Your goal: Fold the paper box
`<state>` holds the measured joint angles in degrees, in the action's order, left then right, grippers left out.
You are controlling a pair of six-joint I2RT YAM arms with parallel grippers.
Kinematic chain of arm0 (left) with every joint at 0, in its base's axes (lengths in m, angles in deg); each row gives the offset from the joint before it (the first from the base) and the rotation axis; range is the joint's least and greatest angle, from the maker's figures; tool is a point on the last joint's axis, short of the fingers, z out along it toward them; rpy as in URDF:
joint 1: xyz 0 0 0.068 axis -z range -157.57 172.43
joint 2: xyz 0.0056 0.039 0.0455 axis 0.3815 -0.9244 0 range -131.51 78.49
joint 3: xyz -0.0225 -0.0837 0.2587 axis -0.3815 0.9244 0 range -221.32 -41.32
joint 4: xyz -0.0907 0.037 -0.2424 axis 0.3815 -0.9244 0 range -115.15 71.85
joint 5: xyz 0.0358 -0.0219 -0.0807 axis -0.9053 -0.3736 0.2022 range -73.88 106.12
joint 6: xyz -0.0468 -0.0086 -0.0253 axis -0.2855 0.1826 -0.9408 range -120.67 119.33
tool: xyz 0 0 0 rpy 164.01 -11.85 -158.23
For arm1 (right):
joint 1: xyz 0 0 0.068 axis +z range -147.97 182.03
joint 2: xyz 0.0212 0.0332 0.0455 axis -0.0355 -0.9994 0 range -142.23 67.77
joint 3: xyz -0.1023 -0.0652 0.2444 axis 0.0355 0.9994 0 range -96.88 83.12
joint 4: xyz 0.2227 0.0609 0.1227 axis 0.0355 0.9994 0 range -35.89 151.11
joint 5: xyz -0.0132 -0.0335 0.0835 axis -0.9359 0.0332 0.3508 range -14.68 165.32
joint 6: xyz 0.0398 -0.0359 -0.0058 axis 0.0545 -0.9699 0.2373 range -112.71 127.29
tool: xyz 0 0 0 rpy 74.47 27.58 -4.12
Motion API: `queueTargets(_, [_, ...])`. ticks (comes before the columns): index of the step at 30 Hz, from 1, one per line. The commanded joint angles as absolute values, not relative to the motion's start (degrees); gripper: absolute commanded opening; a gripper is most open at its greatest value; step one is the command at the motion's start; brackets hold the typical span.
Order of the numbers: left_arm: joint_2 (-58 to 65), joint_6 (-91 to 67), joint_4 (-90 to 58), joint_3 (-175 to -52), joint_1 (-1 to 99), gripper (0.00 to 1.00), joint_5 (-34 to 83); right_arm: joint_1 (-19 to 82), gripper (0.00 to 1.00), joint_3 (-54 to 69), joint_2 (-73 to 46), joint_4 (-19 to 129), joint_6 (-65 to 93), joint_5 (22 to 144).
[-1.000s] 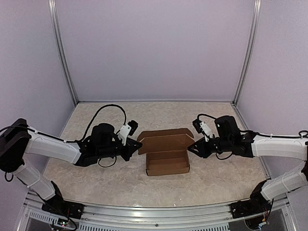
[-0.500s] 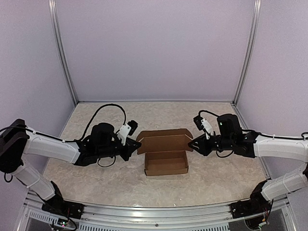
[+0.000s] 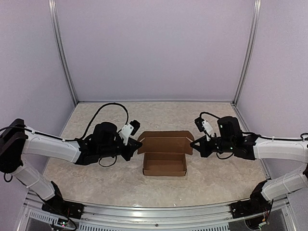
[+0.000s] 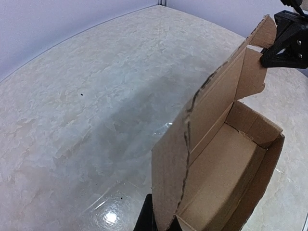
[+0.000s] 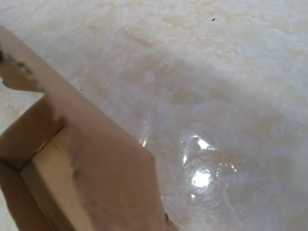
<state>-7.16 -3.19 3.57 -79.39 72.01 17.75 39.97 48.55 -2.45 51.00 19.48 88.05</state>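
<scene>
The paper box (image 3: 164, 166) is a brown cardboard tray in the middle of the table, with its lid (image 3: 163, 143) standing up along the far side. My left gripper (image 3: 136, 146) is shut on the lid's left side flap; in the left wrist view the flap (image 4: 171, 178) rises from between my fingers (image 4: 147, 216). My right gripper (image 3: 193, 145) is shut on the lid's right side flap (image 5: 96, 168), which fills the lower left of the right wrist view. The right gripper also shows in the left wrist view (image 4: 285, 41), clamped on the far tab.
The beige marbled table top (image 3: 96, 168) lies around the box. Pale walls with metal corner posts (image 3: 65, 53) close off the back and sides. A metal rail (image 3: 154, 211) runs along the near edge.
The box tray has shifted slightly left and toward the near edge. The left gripper kept its hold on its lid flap, the right gripper closed on the other, and both moved only a little.
</scene>
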Motion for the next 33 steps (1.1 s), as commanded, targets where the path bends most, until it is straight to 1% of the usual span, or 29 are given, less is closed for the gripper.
queueTargets(1, [-6.00,-3.56,1.08,-81.39,73.44,0.00,15.10,42.10,0.00,50.26,-1.54,48.63,23.07,84.06])
queueTargets(7, [-5.49,-5.59,-0.27,-81.86,75.93,0.00,10.02,47.84,0.00,52.45,0.43,44.83,27.61,73.76])
queueTargets(12, [-5.95,-8.33,-2.58,-83.38,77.74,0.00,5.23,54.19,0.00,53.77,-0.69,41.46,29.79,63.02])
queueTargets(16, [-6.15,-10.96,-2.44,-83.58,78.61,0.00,3.70,58.15,0.00,54.87,-2.20,37.95,32.95,55.60])
queueTargets(25, [-6.58,-13.62,-1.30,-83.42,81.92,0.00,2.14,66.03,0.00,54.06,-7.47,33.82,37.69,43.02])
queueTargets(33, [-7.33,-17.63,-1.16,-83.83,84.05,0.00,-0.55,71.17,0.00,51.90,-11.26,33.38,38.82,36.34])
